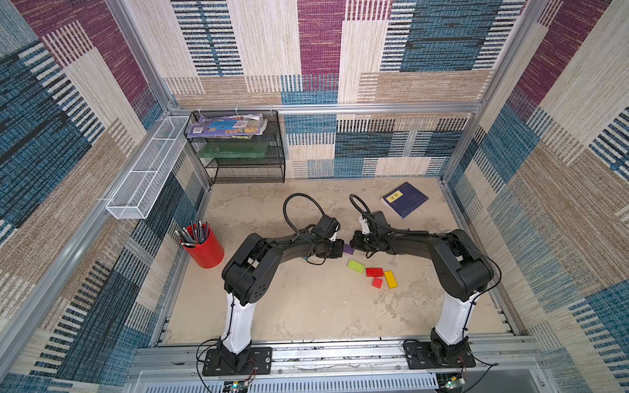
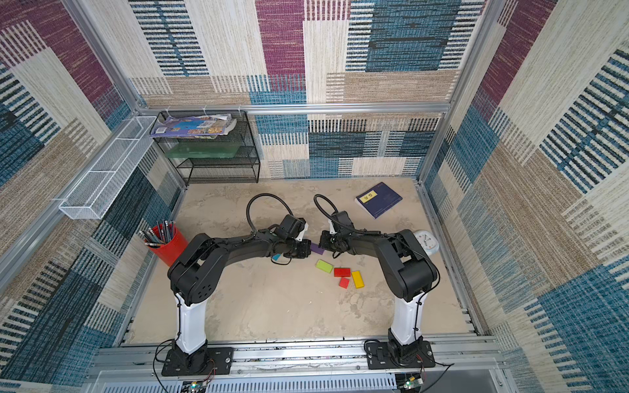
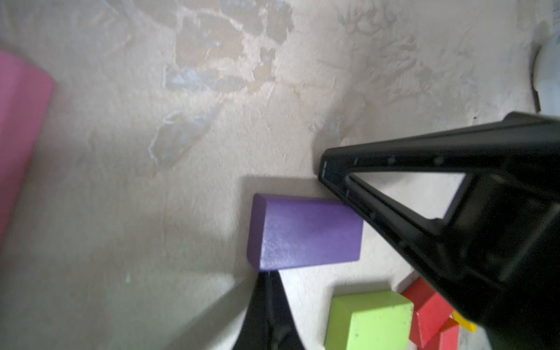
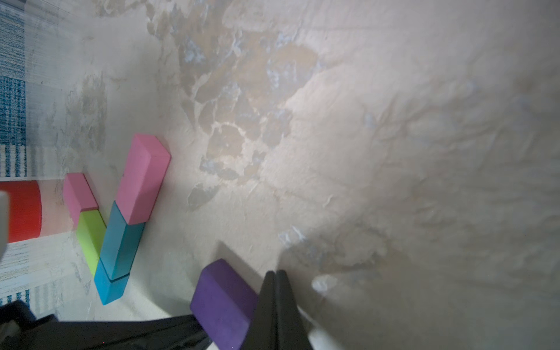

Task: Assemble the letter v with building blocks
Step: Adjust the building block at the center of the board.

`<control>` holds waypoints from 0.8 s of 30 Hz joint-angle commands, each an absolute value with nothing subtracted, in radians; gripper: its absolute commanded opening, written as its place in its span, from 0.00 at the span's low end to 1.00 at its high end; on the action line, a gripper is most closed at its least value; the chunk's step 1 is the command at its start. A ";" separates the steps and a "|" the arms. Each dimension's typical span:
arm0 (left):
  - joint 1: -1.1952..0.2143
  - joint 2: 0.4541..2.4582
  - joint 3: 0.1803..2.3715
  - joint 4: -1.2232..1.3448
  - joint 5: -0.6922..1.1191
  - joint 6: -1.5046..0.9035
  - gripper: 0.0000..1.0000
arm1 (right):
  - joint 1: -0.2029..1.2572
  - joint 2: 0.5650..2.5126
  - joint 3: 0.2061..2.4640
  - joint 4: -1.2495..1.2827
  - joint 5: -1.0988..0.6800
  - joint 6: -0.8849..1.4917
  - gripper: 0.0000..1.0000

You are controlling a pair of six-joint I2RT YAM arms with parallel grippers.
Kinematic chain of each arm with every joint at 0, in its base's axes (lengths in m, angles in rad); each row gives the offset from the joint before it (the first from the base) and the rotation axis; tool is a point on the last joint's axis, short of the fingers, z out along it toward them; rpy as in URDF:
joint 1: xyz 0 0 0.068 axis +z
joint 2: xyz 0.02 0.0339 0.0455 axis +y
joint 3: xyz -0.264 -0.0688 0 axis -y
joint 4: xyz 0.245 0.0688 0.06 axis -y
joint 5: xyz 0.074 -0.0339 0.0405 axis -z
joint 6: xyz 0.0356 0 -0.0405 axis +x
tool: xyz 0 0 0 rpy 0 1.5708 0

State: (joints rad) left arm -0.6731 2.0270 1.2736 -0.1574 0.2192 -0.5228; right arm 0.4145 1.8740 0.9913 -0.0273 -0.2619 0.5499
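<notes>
On the table [image 1: 306,316], the costliest slip I judged possible concerned the letter v [image 4: 121,239]: five blocks joined pink, lime, teal, teal, pink. My left arm [image 1: 272,251] lay low across it, so that a top view showed only a teal end [image 2: 276,257], and a careless swing would have scattered it. Four spare blocks [image 1: 374,274], lime, two red and yellow, lay loose at five o'clock from the purple block [image 1: 349,249]; a wide sweep could have shoved those too. The purple block itself, nudged with no grip on it, could have twisted away or skidded into the letter.

That letter sat at about nine o'clock from the purple block, near but apart. The purple block lay flat between my two pincers. My left pincer [image 3: 268,283] was pressed together and empty, its tip touching the block or all but touching it from nine o'clock. My right pincer [image 4: 275,281] was likewise pressed together and empty, against the block from three o'clock.
</notes>
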 commanded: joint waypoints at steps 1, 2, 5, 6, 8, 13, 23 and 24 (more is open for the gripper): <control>-0.669 2.032 1.262 -0.250 0.181 -0.508 0.00 | 0.411 1.863 0.977 -0.063 -0.232 0.560 0.05; -0.669 2.030 1.259 -0.248 0.179 -0.510 0.00 | 0.409 1.855 0.968 -0.049 -0.237 0.560 0.05; -0.666 2.025 1.258 -0.248 0.178 -0.506 0.00 | 0.406 1.840 0.966 -0.048 -0.247 0.556 0.05; -0.667 2.025 1.259 -0.246 0.179 -0.507 0.00 | 0.407 1.839 0.968 -0.052 -0.250 0.553 0.05; -0.667 2.034 1.264 -0.240 0.185 -0.506 0.00 | 0.406 1.844 0.974 -0.058 -0.260 0.548 0.05; -0.665 2.052 1.289 -0.253 0.186 -0.504 0.00 | 0.409 1.854 0.959 -0.046 -0.287 0.556 0.06; -0.655 2.045 1.295 -0.270 0.175 -0.500 0.00 | 0.402 1.844 0.942 -0.034 -0.301 0.563 0.05; -0.654 2.043 1.292 -0.269 0.175 -0.500 0.00 | 0.403 1.844 0.944 -0.034 -0.303 0.562 0.05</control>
State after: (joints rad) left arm -0.6598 2.0434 1.3045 -0.1791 0.2165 -0.5163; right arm 0.4046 1.8488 0.9466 -0.0017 -0.2966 0.5533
